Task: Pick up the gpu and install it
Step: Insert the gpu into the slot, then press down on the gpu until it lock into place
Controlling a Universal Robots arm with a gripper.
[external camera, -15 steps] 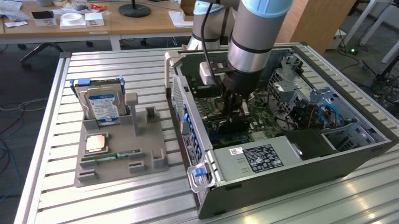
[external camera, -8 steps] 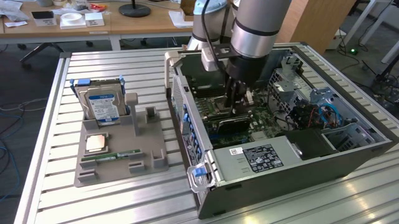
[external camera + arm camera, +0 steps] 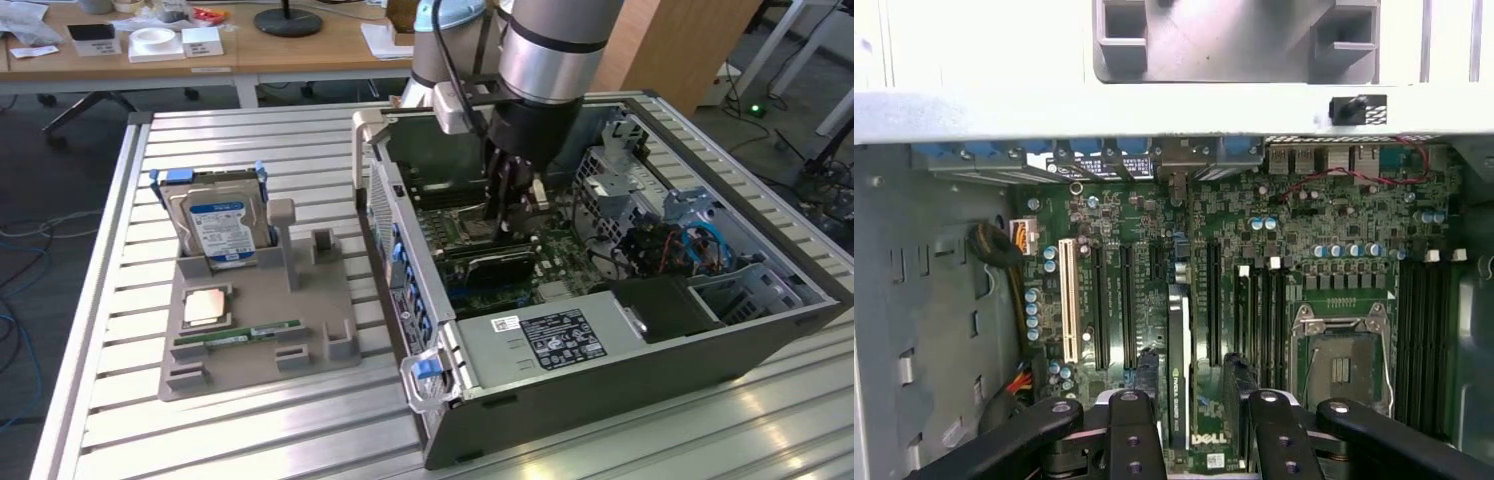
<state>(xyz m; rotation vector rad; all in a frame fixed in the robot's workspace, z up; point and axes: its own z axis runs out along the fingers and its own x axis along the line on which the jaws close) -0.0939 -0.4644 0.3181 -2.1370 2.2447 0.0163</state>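
The gpu (image 3: 1178, 370) stands on edge in a slot of the green motherboard (image 3: 1294, 230) inside the open computer case (image 3: 574, 390). In the exterior view the gpu (image 3: 498, 263) is a dark card just below my fingers. My gripper (image 3: 1192, 375) hangs right over it, open. One black fingertip (image 3: 1146, 368) sits on one side of the card and the other on the opposite side, with a small gap between each and the card. In the exterior view my gripper (image 3: 515, 222) reaches down into the middle of the case.
On the exterior view's left, a grey holder (image 3: 300, 330) carries a blue-labelled hard drive (image 3: 222, 232), a square processor (image 3: 204, 305) and a green memory stick (image 3: 240, 333). Near the card are the processor socket (image 3: 1344, 365), a power supply (image 3: 567, 338) and drive cages with cables (image 3: 667, 240).
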